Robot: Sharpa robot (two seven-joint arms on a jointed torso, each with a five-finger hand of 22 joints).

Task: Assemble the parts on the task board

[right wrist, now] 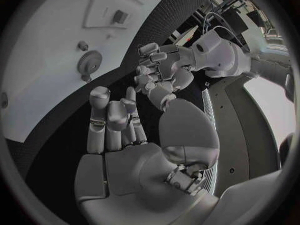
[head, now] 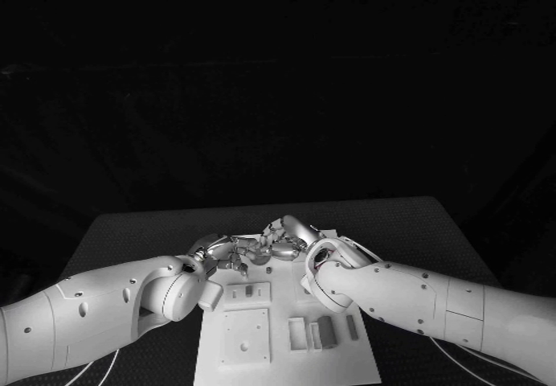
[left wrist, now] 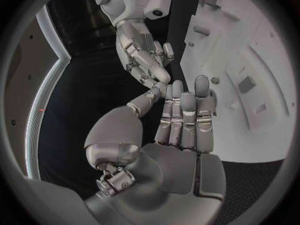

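fingers of the left hand [left wrist: 181, 135] and right hand [right wrist: 125, 135] are bent, nearly together, gripping nothing, fingertips meeting over the far edge of the white task board [head: 284, 354], whose grey parts [head: 325, 330] lie nearer.

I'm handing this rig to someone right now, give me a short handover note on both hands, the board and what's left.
Left hand: mostly closed, fingers bent, holding nothing, at the far end of the task board.
Right hand: mostly closed, empty, beside the left hand, fingertips close together.
Parts: a gear sits on the board; grey blocks lie on its near right side.
Done: cannot tell.
Left: neither hand holds a part, so picking up and fitting remain.
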